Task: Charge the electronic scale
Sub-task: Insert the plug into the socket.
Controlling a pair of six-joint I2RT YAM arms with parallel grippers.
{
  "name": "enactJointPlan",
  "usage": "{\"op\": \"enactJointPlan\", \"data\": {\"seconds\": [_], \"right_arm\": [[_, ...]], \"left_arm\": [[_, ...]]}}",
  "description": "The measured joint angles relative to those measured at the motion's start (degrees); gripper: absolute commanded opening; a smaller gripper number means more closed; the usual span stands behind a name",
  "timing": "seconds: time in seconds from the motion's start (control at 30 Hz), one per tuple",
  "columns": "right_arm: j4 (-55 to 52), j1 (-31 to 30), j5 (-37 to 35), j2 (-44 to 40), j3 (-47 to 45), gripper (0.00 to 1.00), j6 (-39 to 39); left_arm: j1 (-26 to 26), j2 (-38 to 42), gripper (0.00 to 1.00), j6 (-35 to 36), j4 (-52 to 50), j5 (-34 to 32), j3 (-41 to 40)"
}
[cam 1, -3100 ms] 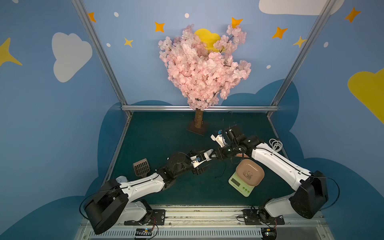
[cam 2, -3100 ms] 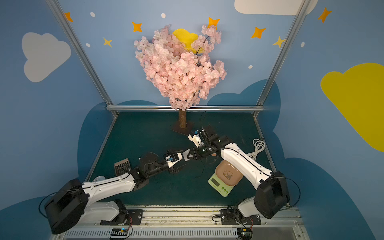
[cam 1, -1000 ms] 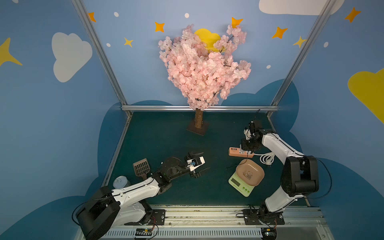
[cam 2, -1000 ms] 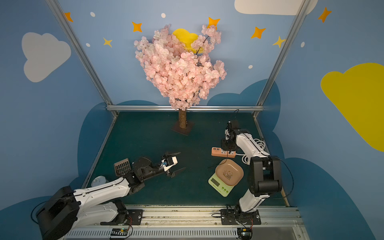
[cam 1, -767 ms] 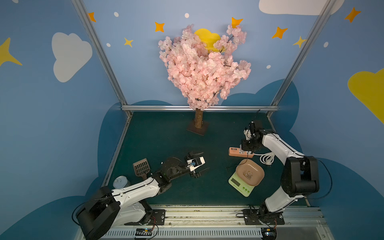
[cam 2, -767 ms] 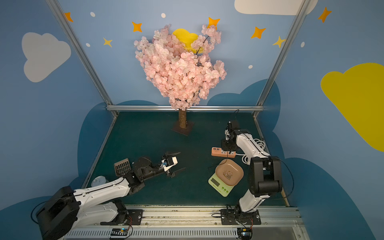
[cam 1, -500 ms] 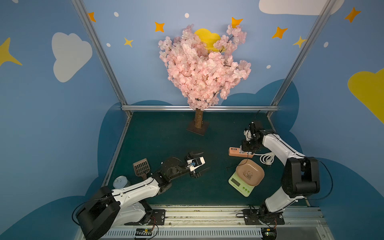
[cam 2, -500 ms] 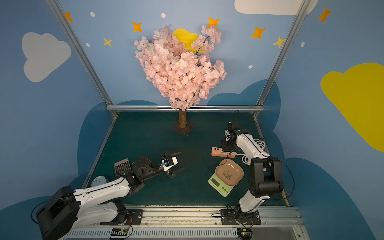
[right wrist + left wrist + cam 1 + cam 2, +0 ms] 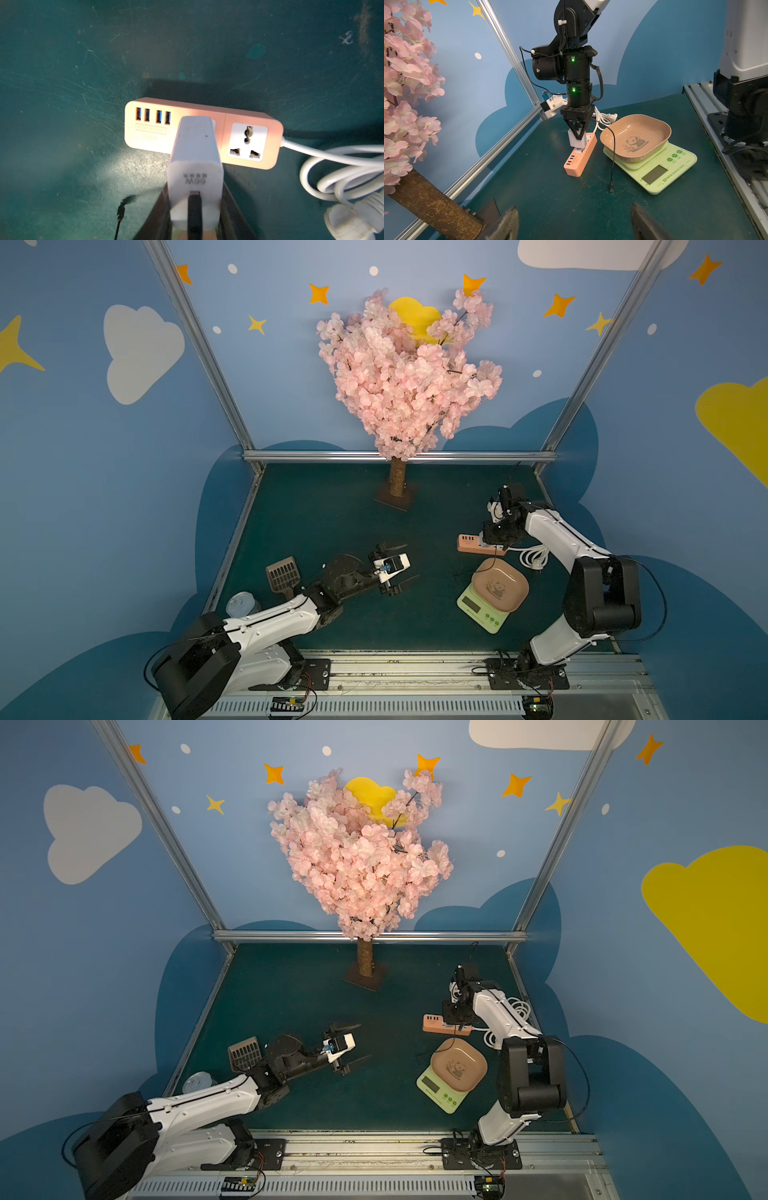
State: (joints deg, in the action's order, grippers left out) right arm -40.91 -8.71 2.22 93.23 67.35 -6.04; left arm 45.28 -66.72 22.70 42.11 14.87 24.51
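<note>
We find the right gripper (image 9: 578, 137) closed on the charger (image 9: 195, 158), held upright over the strip (image 9: 576, 167) directly below the jaws; whether its pins are seated we cannot tell. A cable (image 9: 613, 149) leaves the charger, its free end lying loose. The scale (image 9: 654, 166) stands near these jaws, just beside the strip. The left gripper (image 9: 365, 1041) is wide open, empty, well apart.

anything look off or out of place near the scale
Yes. The black cable from the white charger, held by the right gripper at the power strip, drapes across the tray of the electronic scale; its free end lies loose on the mat, not plugged into the scale.
</note>
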Motion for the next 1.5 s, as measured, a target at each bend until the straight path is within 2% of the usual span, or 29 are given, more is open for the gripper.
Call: {"op": "enactJointPlan", "data": {"seconds": [0.5, 0.7, 1.03, 1.5], "right_arm": [[0.7, -1.0, -1.2, 0.6, 0.0, 0.10, -0.5], [-0.4, -3.1, -2.0, 3.9, 3.7, 0.10, -1.3], [-1.4, -10.4, -2.1, 11.6, 13.0, 0.10, -3.5], [-8.2, -14.4, -6.9, 17.0, 21.2, 0.10, -4.9]], "left_arm": [[0.0, 0.0, 0.84, 0.0, 0.0, 0.2, 0.0], [0.0, 0.0, 0.84, 0.0, 0.0, 0.2, 0.0], [0.0, 0.0, 0.84, 0.0, -0.1, 0.2, 0.0], [0.0, 0.7, 0.84, -0.2, -0.6, 0.2, 0.0]]}}
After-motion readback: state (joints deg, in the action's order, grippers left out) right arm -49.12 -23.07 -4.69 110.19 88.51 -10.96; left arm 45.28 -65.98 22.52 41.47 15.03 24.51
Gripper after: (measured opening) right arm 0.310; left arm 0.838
